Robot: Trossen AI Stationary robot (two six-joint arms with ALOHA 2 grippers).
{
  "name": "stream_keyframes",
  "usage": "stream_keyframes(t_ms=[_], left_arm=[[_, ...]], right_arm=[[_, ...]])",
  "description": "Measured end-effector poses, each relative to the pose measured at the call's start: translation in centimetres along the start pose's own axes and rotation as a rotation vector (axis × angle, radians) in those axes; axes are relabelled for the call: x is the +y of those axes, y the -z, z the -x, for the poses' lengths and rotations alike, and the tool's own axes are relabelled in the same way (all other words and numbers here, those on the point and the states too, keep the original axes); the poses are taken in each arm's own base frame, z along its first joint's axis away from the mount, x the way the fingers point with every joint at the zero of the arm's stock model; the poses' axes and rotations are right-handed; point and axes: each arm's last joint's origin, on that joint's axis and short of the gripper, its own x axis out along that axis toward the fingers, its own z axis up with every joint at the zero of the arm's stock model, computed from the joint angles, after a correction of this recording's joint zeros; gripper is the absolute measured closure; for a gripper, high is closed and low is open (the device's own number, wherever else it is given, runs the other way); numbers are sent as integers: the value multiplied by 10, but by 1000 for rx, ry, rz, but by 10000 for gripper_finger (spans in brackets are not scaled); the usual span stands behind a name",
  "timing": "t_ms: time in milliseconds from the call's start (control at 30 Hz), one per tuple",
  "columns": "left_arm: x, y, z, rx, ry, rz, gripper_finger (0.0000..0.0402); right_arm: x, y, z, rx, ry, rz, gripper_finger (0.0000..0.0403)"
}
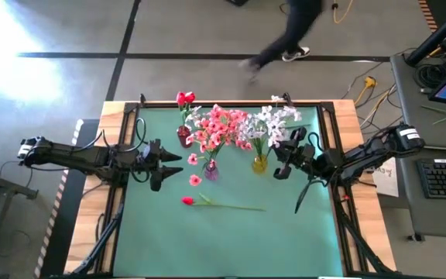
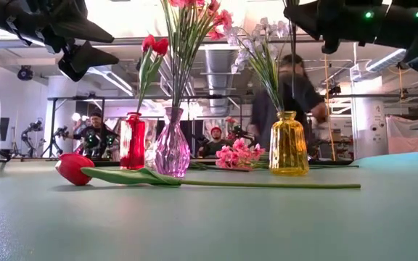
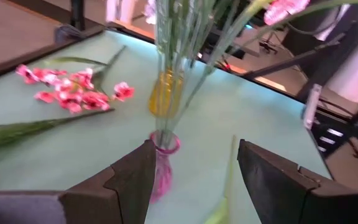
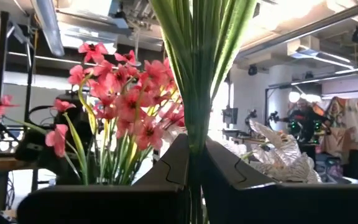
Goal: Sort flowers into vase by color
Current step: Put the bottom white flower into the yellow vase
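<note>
The left gripper [image 1: 170, 165] hovers open, left of the pink vase [image 1: 210, 170]. The right gripper [image 1: 282, 159] is closed on stems, right of that vase.

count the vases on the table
3, in a row toward the table's far side: a red vase on the left, a pink vase in the middle and a yellow vase on the right. Nothing seems to hide a fourth.

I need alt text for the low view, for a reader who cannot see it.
A red tulip on a long green stem lies on the green table in front of three glass vases: a red vase, a pink vase and a yellow vase, each holding flowers. A pink spray lies behind them.
</note>
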Motion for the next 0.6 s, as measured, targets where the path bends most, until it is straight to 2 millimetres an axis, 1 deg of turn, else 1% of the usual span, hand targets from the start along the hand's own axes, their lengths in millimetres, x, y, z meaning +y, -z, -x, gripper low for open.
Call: stream_keyframes(t_ms=[300,467,600], left_arm=[[0,-4,0,-53,-34,-34,185],[-1,-7,0,-83,-35,-95,185],[-1,-8,0,-91,-34,-142,185]], right_arm=[[1,2,-1,9,5,-67,385],[-4,3,-3,13,40,-82,385],[-6,9,-4,37,74,-112,385]])
